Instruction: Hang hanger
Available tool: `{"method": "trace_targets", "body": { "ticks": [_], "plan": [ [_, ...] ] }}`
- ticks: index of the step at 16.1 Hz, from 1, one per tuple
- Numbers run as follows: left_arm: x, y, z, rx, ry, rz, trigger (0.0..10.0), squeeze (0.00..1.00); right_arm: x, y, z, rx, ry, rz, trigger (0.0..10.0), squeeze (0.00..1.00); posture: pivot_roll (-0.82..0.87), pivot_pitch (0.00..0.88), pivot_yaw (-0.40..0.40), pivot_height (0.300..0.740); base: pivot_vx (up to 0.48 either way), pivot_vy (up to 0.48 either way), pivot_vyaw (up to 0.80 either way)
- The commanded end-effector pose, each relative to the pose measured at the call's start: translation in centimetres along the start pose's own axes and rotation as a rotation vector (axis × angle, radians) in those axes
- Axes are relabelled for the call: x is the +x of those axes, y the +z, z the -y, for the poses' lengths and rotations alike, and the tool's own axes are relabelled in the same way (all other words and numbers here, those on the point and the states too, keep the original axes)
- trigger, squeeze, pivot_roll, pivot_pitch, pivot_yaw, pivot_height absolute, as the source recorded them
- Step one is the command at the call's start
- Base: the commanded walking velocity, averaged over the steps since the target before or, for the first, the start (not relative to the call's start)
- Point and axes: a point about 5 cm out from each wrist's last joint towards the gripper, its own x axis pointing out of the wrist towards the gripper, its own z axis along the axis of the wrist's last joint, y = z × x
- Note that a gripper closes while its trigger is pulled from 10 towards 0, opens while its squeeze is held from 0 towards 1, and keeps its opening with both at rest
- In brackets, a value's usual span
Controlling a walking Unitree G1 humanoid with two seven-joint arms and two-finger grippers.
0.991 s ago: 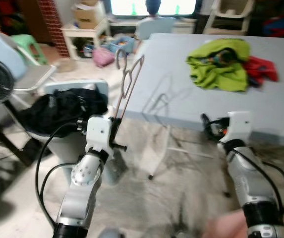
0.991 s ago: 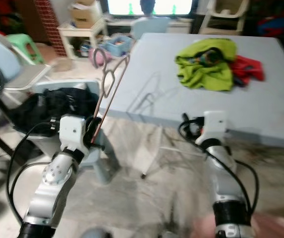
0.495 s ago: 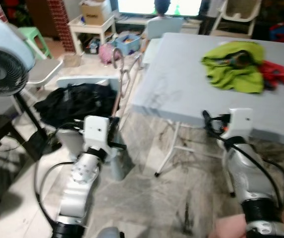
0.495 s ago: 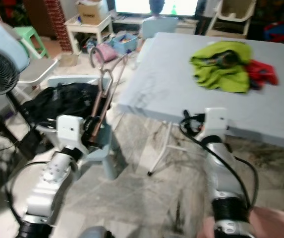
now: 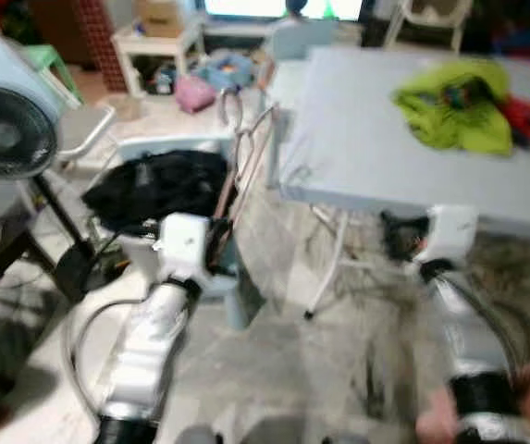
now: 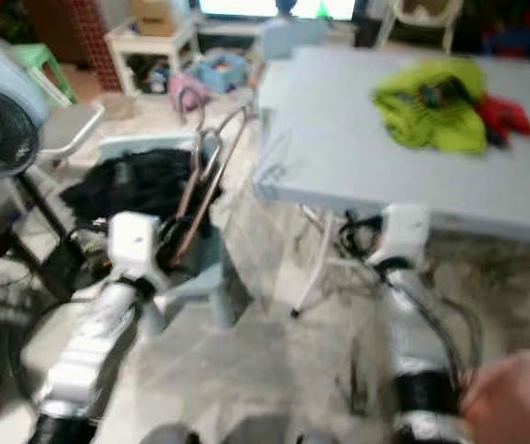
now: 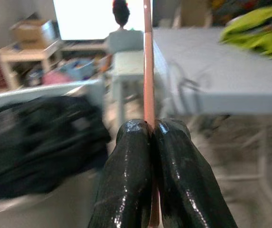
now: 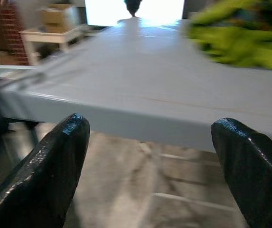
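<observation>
A thin copper-pink metal wire hanger with a smooth, faint sheen is pinched between two glossy black rubbery fingers of the left gripper. The right gripper's fingers are seen spread wide, in the same shiny black finish. Both arms are cased in brushed silver metal with matt white plastic wrist housings. The large pale grey-blue table looks smooth and matt — likely plastic. On it a crumpled lime-green cloth and a red cloth are seen, soft and dull. A limp matt black fabric heap lies in a grey bucket on a pale plastic chair. The floor looks like mottled grey stone, slightly polished.
</observation>
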Motion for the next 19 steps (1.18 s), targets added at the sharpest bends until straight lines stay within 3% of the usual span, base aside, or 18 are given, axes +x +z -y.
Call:
{"method": "trace_targets", "body": {
  "ticks": [1, 3, 6, 9, 10, 11, 12, 13, 14, 15, 17, 19],
  "plan": [
    [0.2, 0.7, -0.1, 0.004, 0.001, 0.025, 10.0, 0.00, 0.1, 0.5, 0.3, -0.014, -0.007, 0.012, 10.0, 0.00, 0.02, 0.004, 0.038, 0.740, 0.000, 0.480, 0.00],
    [0.2, 0.7, -0.1, 0.004, 0.001, 0.025, 10.0, 0.00, 0.1, 0.4, 0.3, -0.014, -0.008, 0.012, 10.0, 0.00, 0.02, 0.004, 0.038, 0.740, 0.000, 0.480, 0.00],
    [-0.4, -0.6, 0.6, 0.020, -0.108, -0.045, 10.0, 0.00, 0.0, 0.4, 0.8, -0.028, -0.011, 0.007, 10.0, 0.00, 0.01, 0.004, 0.036, 0.740, 0.000, 0.277, 0.00],
    [-0.7, -1.9, 0.6, 0.105, -0.260, -0.133, 10.0, 0.00, 0.2, 0.5, 2.1, -0.055, -0.032, -0.003, 10.0, 0.00, 0.01, 0.008, 0.033, 0.740, 0.000, 0.000, 0.00],
    [-0.7, -2.1, 0.5, 0.129, -0.266, -0.140, 10.0, 0.00, 0.2, 0.5, 2.2, -0.059, -0.032, -0.005, 10.0, 0.00, 0.01, 0.008, 0.033, 0.740, 0.000, 0.000, 0.00],
    [-0.4, -2.3, 0.3, 0.208, -0.370, -0.165, 10.0, 0.00, 0.3, 0.3, 2.2, -0.097, -0.008, -0.022, 10.0, 0.00, 0.01, 0.007, 0.030, 0.740, 0.000, 0.000, 0.00],
    [-0.4, -2.3, 0.3, 0.210, -0.396, -0.170, 10.0, 0.00, 0.3, 0.3, 2.2, -0.108, 0.002, -0.028, 10.0, 0.00, 0.01, 0.006, 0.031, 0.740, 0.000, 0.000, 0.00],
    [-0.9, -2.4, 0.4, 0.231, -0.496, -0.182, 10.0, 0.00, 0.3, 0.0, 2.1, -0.150, 0.084, -0.053, 10.0, 0.00, 0.01, 0.006, 0.032, 0.740, 0.000, 0.000, 0.00],
    [-0.9, -2.4, 0.4, 0.231, -0.496, -0.182, 10.0, 0.00, 0.3, 0.0, 2.1, -0.150, 0.084, -0.053, 10.0, 0.00, 0.01, 0.006, 0.032, 0.740, 0.000, 0.000, 0.00],
    [-1.5, -2.9, 0.4, 0.271, -0.605, -0.216, 10.0, 0.00, 0.3, 0.0, 2.3, -0.191, 0.177, -0.070, 10.0, 0.00, 0.01, 0.007, 0.029, 0.740, 0.000, 0.000, 0.00],
    [-2.9, -4.2, -0.2, 0.357, -0.799, -0.297, 10.0, 0.00, -0.1, 0.5, 3.4, -0.358, 0.426, -0.117, 10.0, 0.00, 0.00, 0.008, 0.027, 0.740, 0.000, 0.000, 0.00],
    [-3.6, -4.8, -0.3, 0.398, -0.894, -0.335, 10.0, 0.00, -1.4, 1.1, 4.3, -0.512, 0.665, -0.165, 10.0, 0.00, 0.00, 0.010, 0.029, 0.740, 0.000, 0.000, 0.00]
  ]
}}
